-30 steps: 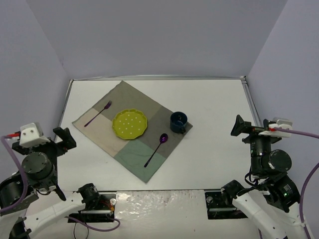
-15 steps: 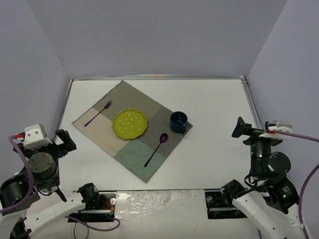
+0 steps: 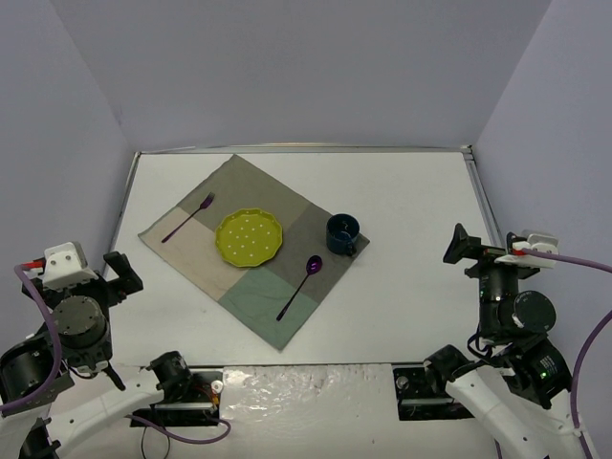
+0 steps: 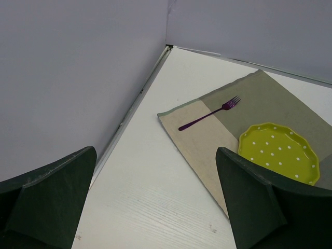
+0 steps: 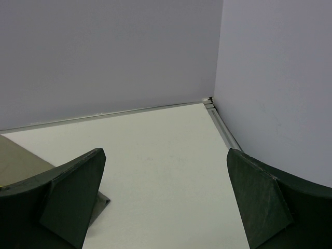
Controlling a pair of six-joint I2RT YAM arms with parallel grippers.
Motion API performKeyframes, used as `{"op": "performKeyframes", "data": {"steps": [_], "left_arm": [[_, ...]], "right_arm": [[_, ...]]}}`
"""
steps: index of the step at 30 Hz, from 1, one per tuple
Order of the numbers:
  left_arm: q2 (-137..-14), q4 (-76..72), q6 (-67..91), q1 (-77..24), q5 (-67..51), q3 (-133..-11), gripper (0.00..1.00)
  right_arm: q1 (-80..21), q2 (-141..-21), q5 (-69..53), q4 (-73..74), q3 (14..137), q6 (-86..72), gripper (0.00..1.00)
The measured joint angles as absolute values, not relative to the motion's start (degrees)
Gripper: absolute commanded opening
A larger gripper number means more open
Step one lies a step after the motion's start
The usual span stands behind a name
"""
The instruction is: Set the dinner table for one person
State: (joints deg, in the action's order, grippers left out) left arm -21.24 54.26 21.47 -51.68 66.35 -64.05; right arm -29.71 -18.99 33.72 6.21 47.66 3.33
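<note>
The white dinner table (image 3: 411, 191) carries a patchwork cloth (image 3: 296, 206). On the cloth lie a yellow-green dotted plate (image 3: 250, 237), a purple fork (image 3: 188, 219) to its left, a purple spoon (image 3: 301, 285) to its right and a dark blue cup (image 3: 342, 234). My left gripper (image 3: 120, 275) is open and empty above the near left table edge. Its wrist view shows the fork (image 4: 210, 113) and plate (image 4: 279, 151) beyond the gripper (image 4: 155, 150). My right gripper (image 3: 459, 245) is open and empty at the right edge, over bare table (image 5: 171, 155) in its wrist view (image 5: 166, 151).
Grey walls close in the table on the left, back and right, with a thin metal rim (image 3: 306, 148) along them. A corner of the cloth (image 5: 15, 155) shows at the left of the right wrist view.
My left arm has drawn back a little toward the near left corner. The right arm has barely shifted. Nothing on the cloth has moved.
</note>
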Motion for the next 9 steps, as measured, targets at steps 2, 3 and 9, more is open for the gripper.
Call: {"op": "performKeyframes", "data": {"steps": [2, 3, 9], "left_arm": [[-21.2, 54.3, 21.5, -51.7, 66.3, -63.9, 0.97], [-21.2, 54.3, 21.5, -51.7, 66.3, -63.8, 0.97], [-21.2, 54.3, 21.5, -51.7, 66.3, -63.8, 0.97]], "right_arm": [[-29.7, -19.0, 33.5, 6.2, 47.7, 3.3, 1.0], [-29.7, -19.0, 33.3, 6.2, 47.7, 3.3, 1.0], [-29.7, -19.0, 32.7, 5.8, 47.5, 3.3, 1.0]]}}
